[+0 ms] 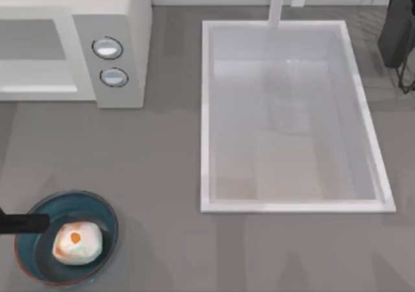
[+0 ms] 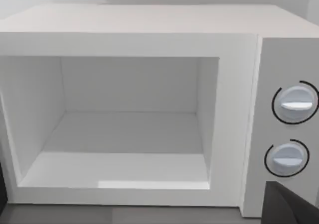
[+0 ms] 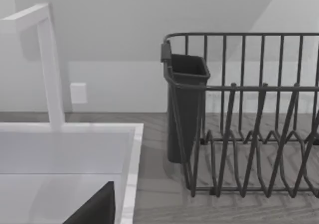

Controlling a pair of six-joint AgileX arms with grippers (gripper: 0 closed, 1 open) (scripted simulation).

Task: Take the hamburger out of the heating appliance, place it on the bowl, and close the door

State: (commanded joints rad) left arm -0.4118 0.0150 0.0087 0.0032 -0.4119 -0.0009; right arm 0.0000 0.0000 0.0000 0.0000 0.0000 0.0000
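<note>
One step left: hamburger already sits in the bowl, near left; door not shut yet.
left arm: dark link crosses the bowl's left rim; claw opening cannot tell.
microwave: cavity empty, far left; door cut off.
door move: push the panel's free edge, swing in an arc.
right arm: parked far right by rack; claw cannot tell.

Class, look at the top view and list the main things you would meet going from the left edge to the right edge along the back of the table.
Microwave cavity opening → microwave's grey knob panel → white sink → dark dish rack.
</note>
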